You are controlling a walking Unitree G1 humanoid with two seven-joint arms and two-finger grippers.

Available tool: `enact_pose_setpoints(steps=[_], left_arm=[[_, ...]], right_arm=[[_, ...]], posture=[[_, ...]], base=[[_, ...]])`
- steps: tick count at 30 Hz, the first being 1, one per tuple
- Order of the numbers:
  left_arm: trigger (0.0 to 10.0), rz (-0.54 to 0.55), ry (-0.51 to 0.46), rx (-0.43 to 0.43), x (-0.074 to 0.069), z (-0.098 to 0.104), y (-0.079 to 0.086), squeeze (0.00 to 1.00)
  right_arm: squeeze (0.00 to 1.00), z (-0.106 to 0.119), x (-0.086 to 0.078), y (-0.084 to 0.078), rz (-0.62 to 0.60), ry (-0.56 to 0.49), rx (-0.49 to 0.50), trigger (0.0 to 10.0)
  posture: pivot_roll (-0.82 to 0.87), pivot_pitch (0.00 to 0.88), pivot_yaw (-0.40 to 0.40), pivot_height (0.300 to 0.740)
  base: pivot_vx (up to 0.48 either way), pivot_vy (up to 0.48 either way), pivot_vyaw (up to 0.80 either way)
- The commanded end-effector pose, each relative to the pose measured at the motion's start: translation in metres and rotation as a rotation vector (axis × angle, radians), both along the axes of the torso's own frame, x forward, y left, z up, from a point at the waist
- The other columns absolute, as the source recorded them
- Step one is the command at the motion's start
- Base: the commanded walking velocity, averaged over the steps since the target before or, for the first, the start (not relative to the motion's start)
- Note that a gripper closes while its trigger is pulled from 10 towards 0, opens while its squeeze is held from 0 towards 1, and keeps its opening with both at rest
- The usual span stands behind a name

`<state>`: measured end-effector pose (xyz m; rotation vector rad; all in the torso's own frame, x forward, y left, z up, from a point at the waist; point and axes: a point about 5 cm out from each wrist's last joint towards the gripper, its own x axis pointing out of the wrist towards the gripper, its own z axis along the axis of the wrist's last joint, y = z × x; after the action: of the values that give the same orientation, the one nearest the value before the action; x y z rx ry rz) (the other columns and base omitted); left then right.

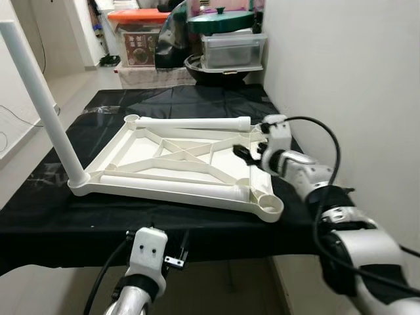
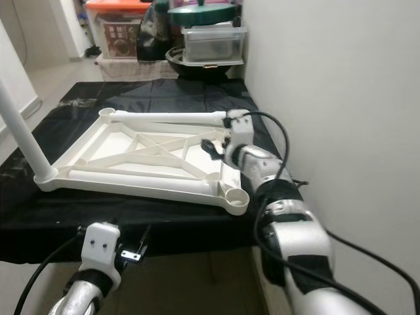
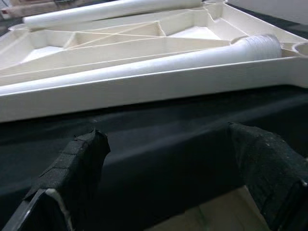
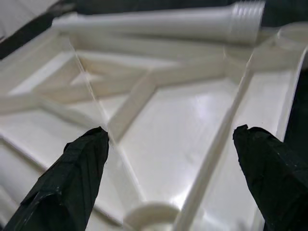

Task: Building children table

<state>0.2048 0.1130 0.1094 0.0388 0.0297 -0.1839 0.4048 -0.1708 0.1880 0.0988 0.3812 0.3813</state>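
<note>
A white tabletop (image 1: 177, 157) lies upside down on a black cloth (image 1: 197, 226), one leg (image 1: 42, 98) already standing upright in its near-left corner and two loose legs lying on it, one (image 1: 190, 123) along the far edge and one (image 1: 170, 188) along the near edge. The right gripper (image 1: 246, 154) hovers with fingers spread wide over the tabletop's right side, apparently just above the ribs though contact is hard to judge, while the left gripper (image 3: 168, 168) hangs open and empty in front of the cloth's near edge. A reach for the far leg could nudge it so it rolls off, or the fingers could catch a rib and drag the whole top toward the edge
</note>
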Motion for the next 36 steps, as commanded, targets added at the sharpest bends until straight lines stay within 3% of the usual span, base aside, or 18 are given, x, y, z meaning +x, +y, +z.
enact_pose_setpoints(steps=[1, 3, 8, 12, 15, 36], left_arm=[[10.0, -0.003, 0.004, -0.015, -0.003, 0.001, -0.001, 0.00], [10.0, -0.005, 0.005, -0.017, -0.006, 0.001, -0.001, 0.00], [10.0, -0.006, 0.021, -0.022, -0.012, 0.000, -0.002, 0.00], [10.0, -0.006, 0.027, -0.020, -0.013, 0.000, -0.002, 0.00], [10.0, -0.005, 0.029, -0.020, -0.013, 0.000, -0.002, 0.00], [10.0, -0.004, 0.028, -0.025, -0.014, 0.001, -0.004, 0.00]], right_arm=[[0.00, -0.001, -0.001, 0.000, 0.032, 0.034, 0.002, 10.0], [0.00, -0.002, -0.004, -0.006, 0.054, 0.058, 0.020, 10.0], [0.00, 0.002, -0.016, -0.024, 0.194, 0.166, 0.250, 10.0], [0.00, -0.006, -0.025, -0.043, 0.141, 0.264, 0.332, 10.0], [0.00, -0.010, -0.028, -0.045, 0.137, 0.295, 0.361, 10.0], [0.00, -0.033, -0.038, -0.024, 0.192, 0.465, 0.403, 10.0]], posture=[[0.02, 0.013, -0.013, 0.740], [0.02, 0.018, -0.013, 0.740], [0.01, 0.032, -0.005, 0.740], [0.01, 0.032, -0.005, 0.740], [0.00, 0.022, 0.002, 0.740], [0.00, 0.028, -0.011, 0.740]], base=[[0.000, 0.000, 0.00], [0.000, 0.000, 0.00], [0.000, 0.000, 0.00], [0.000, 0.000, 0.00], [0.000, 0.000, 0.00], [0.000, 0.000, 0.00]])
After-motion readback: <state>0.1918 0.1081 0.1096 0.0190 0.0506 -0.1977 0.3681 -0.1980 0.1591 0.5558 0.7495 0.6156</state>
